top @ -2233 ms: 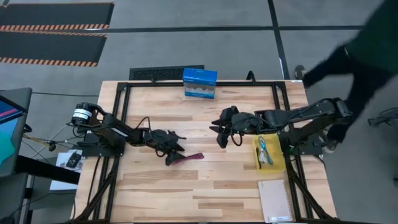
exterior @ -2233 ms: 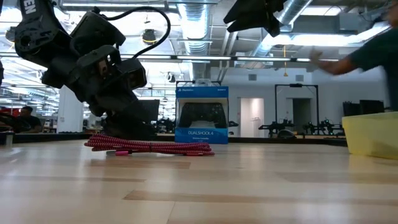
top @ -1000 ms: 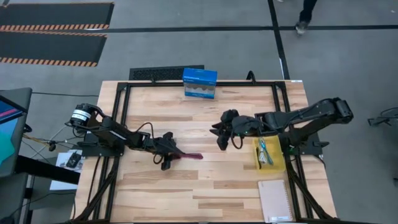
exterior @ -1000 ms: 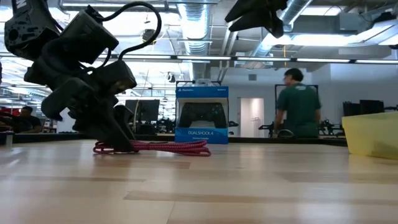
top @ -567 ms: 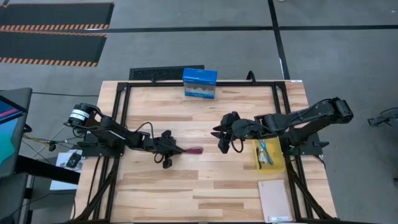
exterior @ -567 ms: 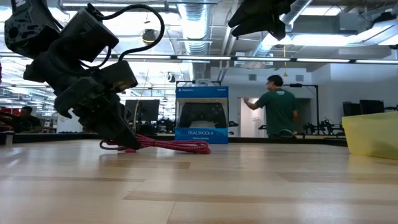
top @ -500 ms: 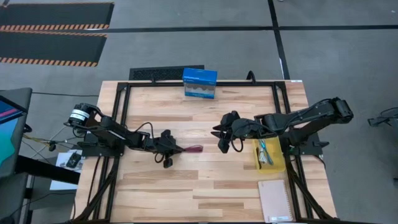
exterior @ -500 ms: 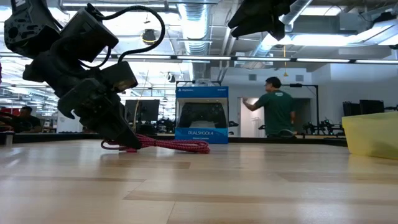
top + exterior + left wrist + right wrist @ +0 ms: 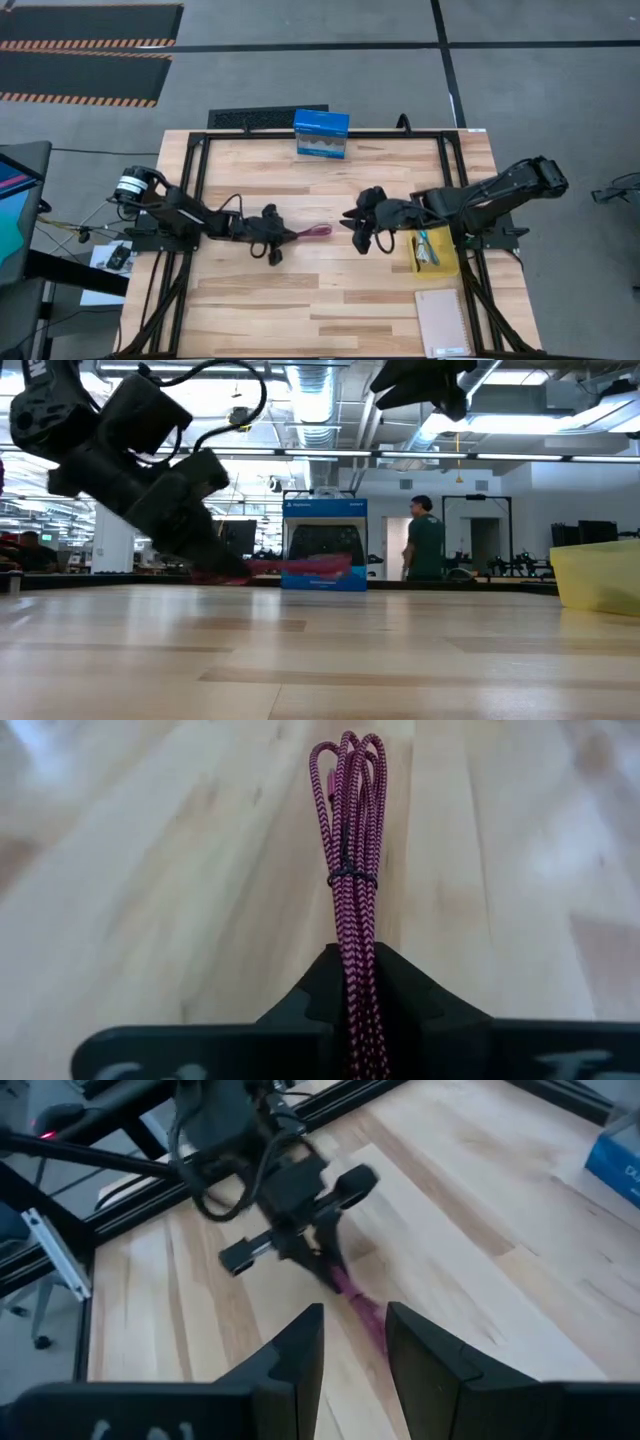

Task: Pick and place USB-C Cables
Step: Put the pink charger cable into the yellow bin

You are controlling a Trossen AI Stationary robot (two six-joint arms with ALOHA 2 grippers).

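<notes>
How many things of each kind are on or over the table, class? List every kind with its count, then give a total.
Maroon-red cable bundle, held in the shut left gripper: 1
Blue box: 1
Yellow bin, with cables inside that cannot be counted: 1
Notebook: 1
Robot grippers, counting the right gripper: 2
Total: 6

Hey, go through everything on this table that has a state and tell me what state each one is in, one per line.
Left pincer: shut on the maroon cable.
Maroon cable: tied bundle, lifted off the table.
Right pincer: open, empty, above the table.
Yellow bin: holds a teal cable.
Blue box: upright at the far edge.
Notebook: closed, flat.
</notes>
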